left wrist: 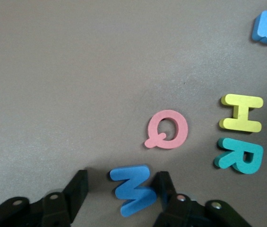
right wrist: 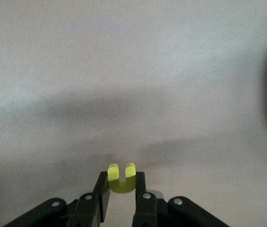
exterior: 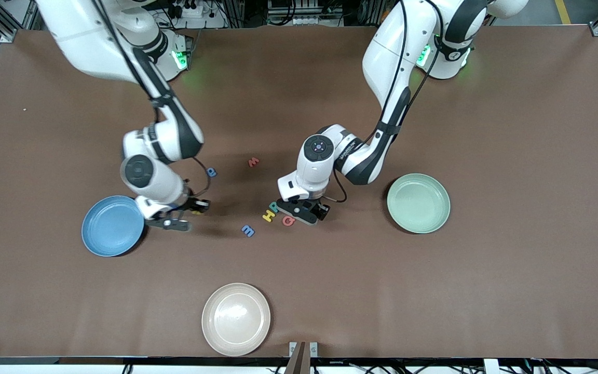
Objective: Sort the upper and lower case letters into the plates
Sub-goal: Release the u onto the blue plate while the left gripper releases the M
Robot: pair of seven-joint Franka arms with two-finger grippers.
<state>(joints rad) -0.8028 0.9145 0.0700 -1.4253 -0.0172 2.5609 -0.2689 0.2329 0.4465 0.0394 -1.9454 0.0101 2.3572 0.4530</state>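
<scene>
Small flat foam letters point(exterior: 270, 214) lie mid-frame, plates empty, so I've sorted nothing: my right gripper point(right wrist: 122, 191) pinches the yellow u point(right wrist: 121, 178) by the blue plate point(exterior: 112, 226), left gripper point(left wrist: 120, 191) half-spread around the blue M point(left wrist: 133, 189).

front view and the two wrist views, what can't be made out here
- Blue M: hidden under the left gripper in the front view.
- Yellow u: hidden by the right gripper in the front view.
- Blue plate: a blur cut off by the right wrist view's edge.
- Blue m: cut off in both wrist views.
</scene>
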